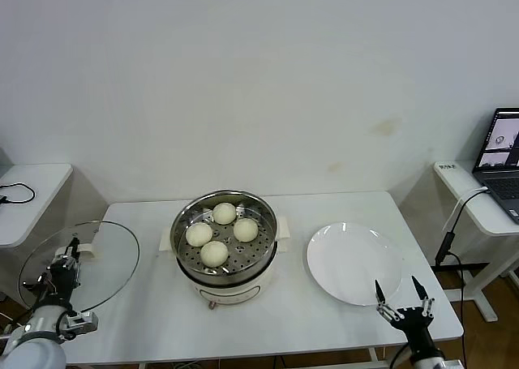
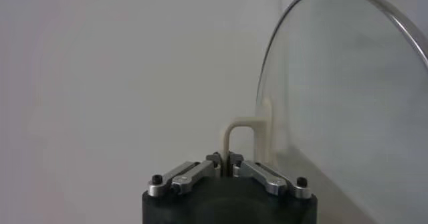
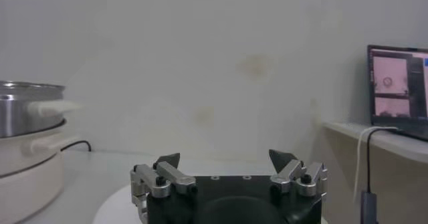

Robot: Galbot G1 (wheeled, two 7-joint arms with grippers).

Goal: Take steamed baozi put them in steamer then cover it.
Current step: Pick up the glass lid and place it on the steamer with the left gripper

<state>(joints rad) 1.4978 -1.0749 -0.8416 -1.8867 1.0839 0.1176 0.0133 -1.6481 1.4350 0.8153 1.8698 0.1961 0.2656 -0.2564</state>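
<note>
Table (image 1: pixel 324 320): one white top carrying everything; the steamer stands mid-table.
Cover (image 1: pixel 89 259): one clear glass lid, at the table's left end, well apart from the pot; in the left wrist view it stands on edge.
Steamer (image 1: pixel 263 259): one steel pot on a white base, open on top.
Plate (image 1: pixel 354 263): one, white and bare, to the right of the pot.
Steamed baozi (image 1: pixel 214 252): four, all on the perforated tray inside the pot.
Left gripper (image 2: pixel 228 166): pressed together on the lid's cream handle.
Right gripper (image 1: pixel 403 302): spread wide, idle at the front right edge near the plate.
Step in hand: covering. Likely best to carry the lid high enough to pass over the rim, level it, centre it above the pot, then lower until the metal rim seats all round.
</note>
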